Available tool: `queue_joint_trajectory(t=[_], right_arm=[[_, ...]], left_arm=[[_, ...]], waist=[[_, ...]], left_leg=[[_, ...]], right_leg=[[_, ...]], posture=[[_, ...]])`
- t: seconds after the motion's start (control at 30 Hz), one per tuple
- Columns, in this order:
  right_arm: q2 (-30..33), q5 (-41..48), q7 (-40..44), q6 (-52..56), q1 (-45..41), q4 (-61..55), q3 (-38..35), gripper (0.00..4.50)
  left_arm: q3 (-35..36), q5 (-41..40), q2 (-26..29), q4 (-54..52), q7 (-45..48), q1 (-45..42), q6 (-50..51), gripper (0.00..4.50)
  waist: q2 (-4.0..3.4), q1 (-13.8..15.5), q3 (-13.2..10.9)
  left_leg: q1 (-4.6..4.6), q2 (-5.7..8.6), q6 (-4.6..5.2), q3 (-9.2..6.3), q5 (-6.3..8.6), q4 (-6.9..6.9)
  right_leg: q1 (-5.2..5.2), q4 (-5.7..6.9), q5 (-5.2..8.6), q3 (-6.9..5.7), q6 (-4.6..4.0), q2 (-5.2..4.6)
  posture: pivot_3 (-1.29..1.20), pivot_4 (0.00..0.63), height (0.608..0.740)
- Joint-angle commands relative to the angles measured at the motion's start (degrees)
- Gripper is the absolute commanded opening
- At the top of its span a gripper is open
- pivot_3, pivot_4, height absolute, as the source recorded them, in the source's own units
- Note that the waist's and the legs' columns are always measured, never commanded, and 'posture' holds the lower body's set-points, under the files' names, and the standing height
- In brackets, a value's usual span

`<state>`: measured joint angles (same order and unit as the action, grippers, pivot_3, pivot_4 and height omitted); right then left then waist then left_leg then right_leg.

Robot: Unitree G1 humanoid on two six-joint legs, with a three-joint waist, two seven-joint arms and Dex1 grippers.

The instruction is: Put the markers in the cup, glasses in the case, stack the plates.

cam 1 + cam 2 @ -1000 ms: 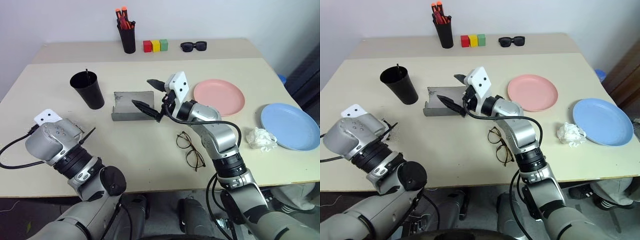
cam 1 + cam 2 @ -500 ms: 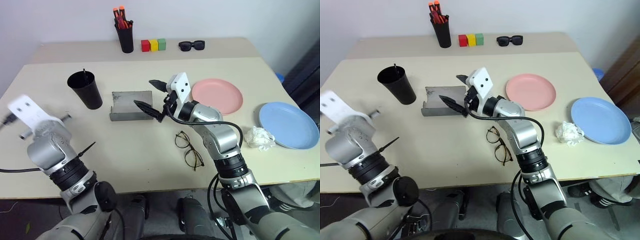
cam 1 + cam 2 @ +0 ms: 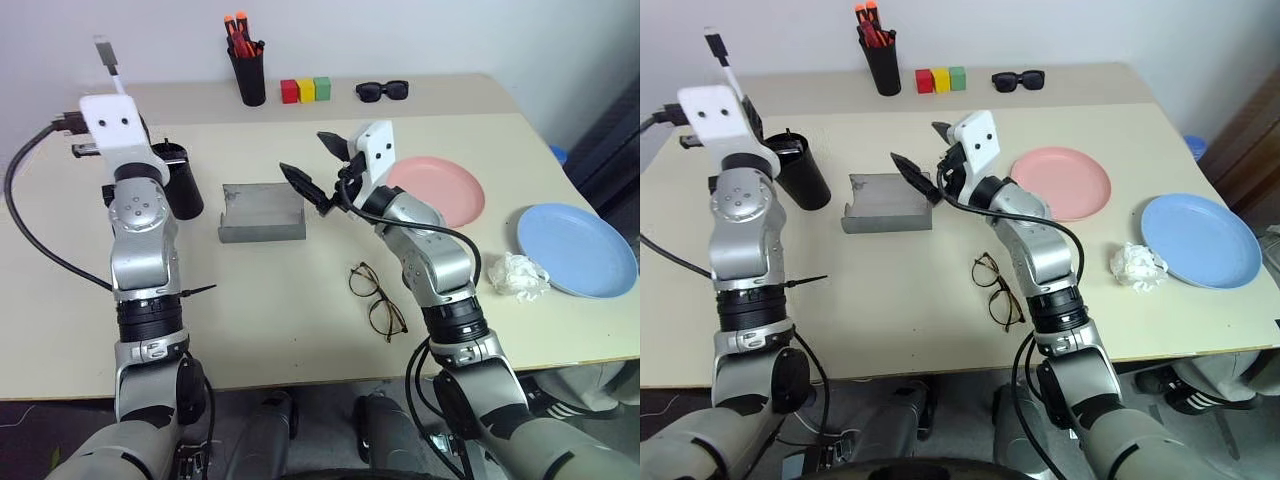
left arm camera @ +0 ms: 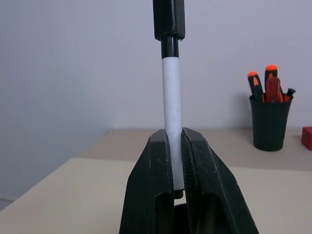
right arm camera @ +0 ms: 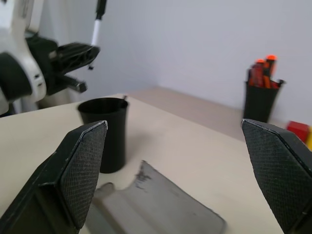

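Observation:
My left gripper (image 4: 174, 146) is shut on the white-barrelled marker (image 3: 108, 58), which stands upright in it, raised just left of the black cup (image 3: 186, 186). The arm hides part of the cup. A thin dark tip shows at the cup's rim (image 5: 125, 98). My right gripper (image 3: 308, 157) hangs open and empty above the right end of the grey case (image 3: 262, 211), which lies open. The wire-framed glasses (image 3: 378, 300) lie on the table nearer to me. To the right sit the pink plate (image 3: 441, 190) and the light blue plate (image 3: 576, 251), close to each other.
At the table's far edge stand a black pen holder with red markers (image 3: 252, 76), three coloured blocks (image 3: 307, 90) and black sunglasses (image 3: 385, 91). Crumpled white paper (image 3: 520, 276) lies beside the blue plate. A black cable loops from my left wrist.
My left arm swung up from the near left of the table to beside the cup, and now holds the marker upright. My right gripper shifted slightly up and away over the case.

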<state>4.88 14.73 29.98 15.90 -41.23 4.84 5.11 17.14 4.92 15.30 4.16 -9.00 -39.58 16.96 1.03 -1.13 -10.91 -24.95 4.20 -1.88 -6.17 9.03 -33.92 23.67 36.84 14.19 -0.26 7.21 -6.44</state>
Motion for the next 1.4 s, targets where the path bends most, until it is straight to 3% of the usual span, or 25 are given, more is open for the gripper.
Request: queue_joint_trajectory(t=[0.03,0.47,0.57,0.67,0.93,1.1,1.2,1.27,1.4], right_arm=[[-0.29,0.18,-0.43,-1.13,-1.16,-1.88,-0.42,4.50],[0.37,0.79,0.35,-0.46,0.28,-3.27,0.18,4.50],[0.12,0.84,0.80,-0.47,0.41,-3.35,0.51,4.50],[-0.01,0.83,0.98,-0.45,0.42,-3.36,0.55,4.50],[0.41,0.77,1.32,-0.27,0.72,-3.66,0.54,4.50],[4.18,0.29,4.53,0.18,1.94,-4.67,0.88,4.50],[12.76,1.27,13.81,2.01,5.78,-9.05,2.60,4.50],[19.05,3.67,20.26,4.81,8.43,-12.99,2.94,4.50],[26.82,5.65,27.21,7.16,10.74,-16.71,3.16,4.50]], left_arm=[[-1.02,1.94,0.83,2.83,-2.89,-0.30,-5.23,0.07],[-1.97,2.01,0.16,5.93,-6.84,1.40,-6.15,0.07],[-2.17,2.54,0.04,6.01,-7.66,1.63,-5.88,1.22],[-1.94,2.32,-0.29,6.00,-8.52,1.66,-5.57,2.67],[-1.47,0.53,-1.06,4.78,-8.53,1.52,-5.76,2.67],[-3.30,-7.14,-0.31,-1.49,3.41,1.65,-4.07,2.67],[-8.52,-13.23,5.78,-9.31,20.02,4.40,3.91,3.42],[-11.22,-16.38,10.72,-12.90,28.19,5.88,10.60,4.36],[-15.31,-18.11,18.35,-13.41,38.52,6.82,16.75,4.44]], waist=[[0.00,0.07,0.00],[0.00,0.17,0.00],[0.00,0.14,0.00],[0.00,0.15,0.00],[0.00,0.16,0.00],[0.01,0.35,0.00],[0.00,0.25,-0.01],[-0.03,0.15,-0.03],[-0.13,-0.27,-0.08]], left_leg=[[0.00,0.00,0.00,0.00,0.00,-0.01],[0.00,0.02,0.01,0.00,0.00,-0.04],[0.00,0.02,0.01,0.00,0.00,-0.03],[0.00,0.02,0.01,-0.01,0.00,-0.03],[0.00,0.02,0.01,-0.02,0.00,-0.04],[0.00,0.02,0.01,0.00,0.00,-0.06],[0.00,0.02,0.01,0.01,0.00,-0.06],[0.00,0.01,0.06,0.05,0.03,-0.04],[0.01,-0.06,0.08,0.04,0.04,-0.04]], right_leg=[[-0.01,0.00,0.00,0.00,0.00,0.00],[-0.02,0.02,0.00,0.00,0.01,0.00],[-0.02,0.03,0.00,0.00,0.01,0.00],[-0.02,0.04,0.00,-0.01,0.01,0.00],[-0.02,0.04,0.00,-0.01,0.01,0.00],[-0.05,0.01,0.00,-0.01,0.01,-0.01],[-0.08,-0.02,0.00,-0.01,0.01,-0.02],[-0.10,-0.08,0.02,-0.01,0.01,-0.02],[-0.12,-0.12,0.03,-0.01,0.00,0.02]], posture=[[0.00,0.150,0.740],[0.00,0.150,0.740],[0.00,0.150,0.740],[0.00,0.150,0.740],[0.00,0.150,0.740],[0.00,0.150,0.740],[0.00,0.150,0.740],[0.00,0.150,0.740],[0.00,0.150,0.740]])
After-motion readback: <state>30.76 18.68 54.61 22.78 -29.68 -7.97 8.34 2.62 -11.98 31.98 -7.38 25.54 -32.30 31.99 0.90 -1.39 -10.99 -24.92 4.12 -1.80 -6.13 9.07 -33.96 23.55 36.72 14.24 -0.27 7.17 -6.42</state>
